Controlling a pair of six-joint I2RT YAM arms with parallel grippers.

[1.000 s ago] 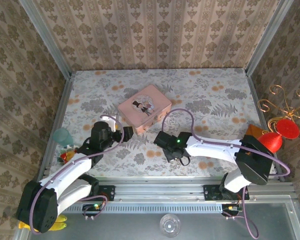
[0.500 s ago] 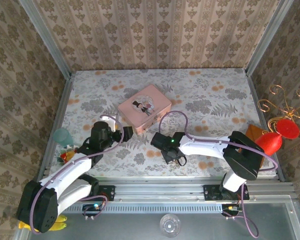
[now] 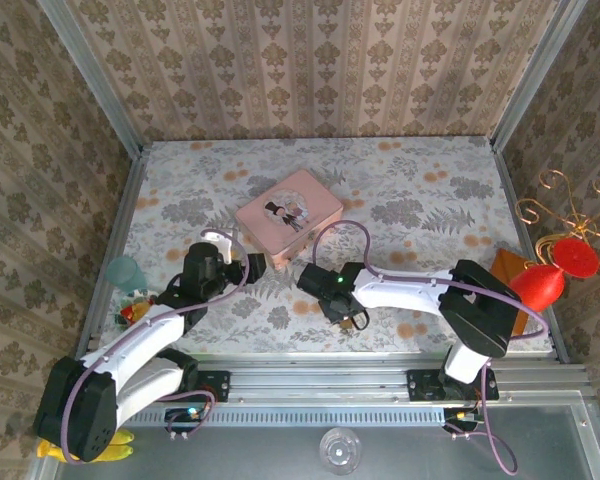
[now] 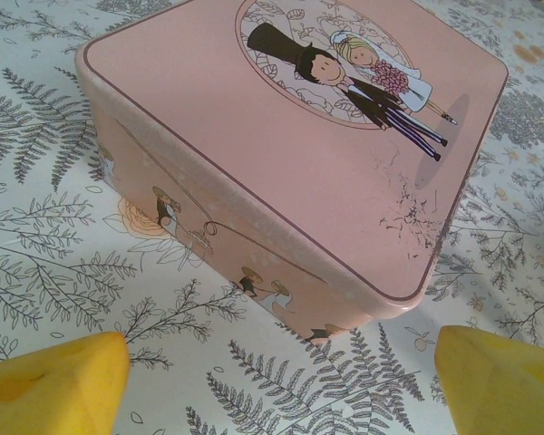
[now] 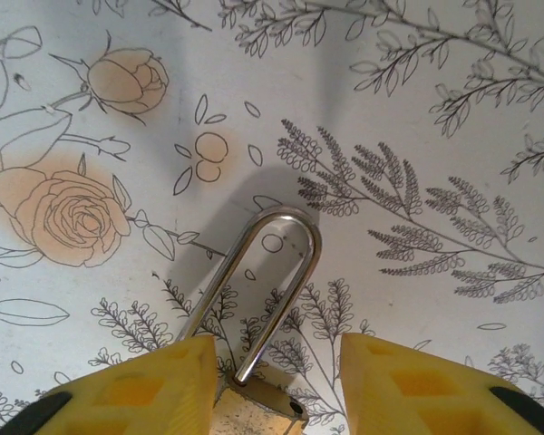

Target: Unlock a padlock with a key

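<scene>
My right gripper (image 5: 276, 362) stands parted astride the padlock (image 5: 254, 410), which lies on the table (image 5: 417, 136) at 5 o'clock from the pink tin (image 3: 288, 214), shackle toward 12, probably to let it go; my left gripper (image 4: 281, 381) hovers wide, empty.

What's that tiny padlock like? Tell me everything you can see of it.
The padlock is small, with a brass-gold body that looks like scuffed metal and a thin, shiny silver U-shaped shackle. It sits over the floral tablecloth, casting a soft shadow there, between the yellow fingers of the right gripper. A gap shows beside the body on one side, so it does not look clamped. Whether the shackle is locked, I cannot tell.
</scene>
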